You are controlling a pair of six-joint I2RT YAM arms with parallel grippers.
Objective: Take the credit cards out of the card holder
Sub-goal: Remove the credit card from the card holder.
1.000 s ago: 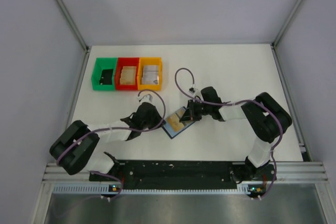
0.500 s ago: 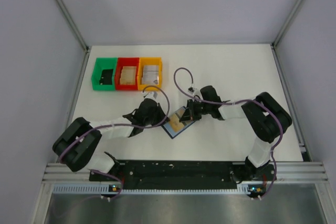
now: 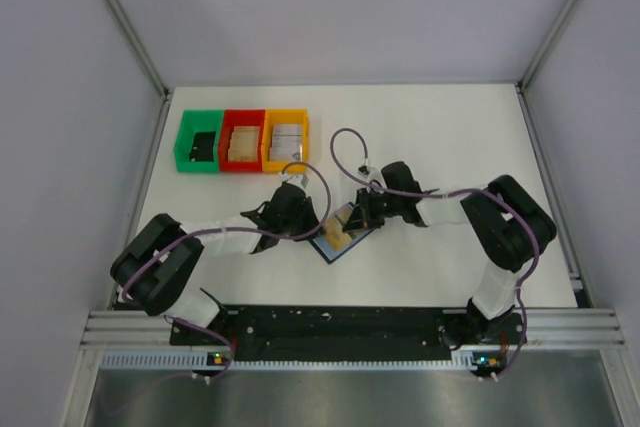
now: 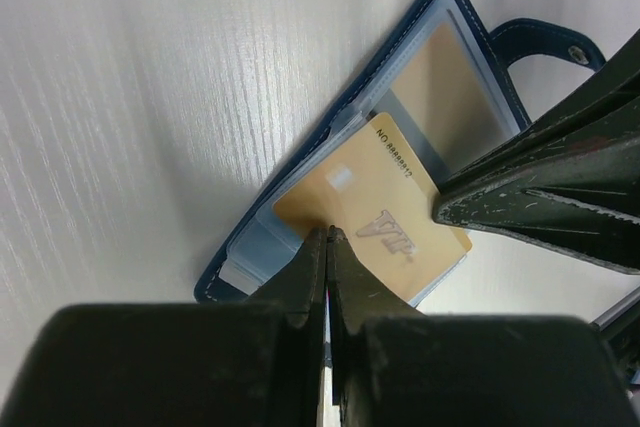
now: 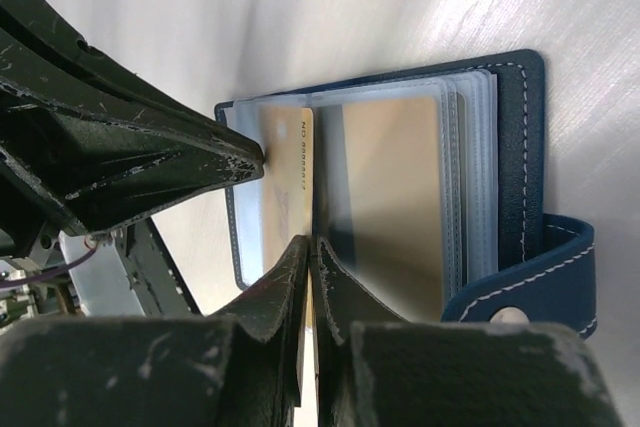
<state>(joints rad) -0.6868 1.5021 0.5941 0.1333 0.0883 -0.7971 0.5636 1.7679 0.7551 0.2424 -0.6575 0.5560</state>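
The dark blue card holder [image 3: 326, 246] lies open on the table between my grippers; it also shows in the left wrist view [image 4: 240, 257] and the right wrist view [image 5: 515, 147]. A gold-tan credit card [image 4: 390, 217] marked VIP sticks partway out of its left panel [image 5: 285, 177]. My right gripper [image 5: 312, 242] is shut on that card's near edge [image 3: 360, 220]. My left gripper [image 4: 328, 232] is shut, its tips against the card's opposite edge over the holder panel [image 3: 314, 223]. A second gold card [image 5: 395, 197] sits inside a clear sleeve.
Green [image 3: 200, 142], red [image 3: 242, 140] and orange [image 3: 285, 139] bins stand in a row at the back left, holding flat items. The holder's strap with a snap [image 4: 550, 42] sticks out on the right side.
My left gripper has moved right, up to the holder and the card's edge. The right gripper and the holder have stayed in place.
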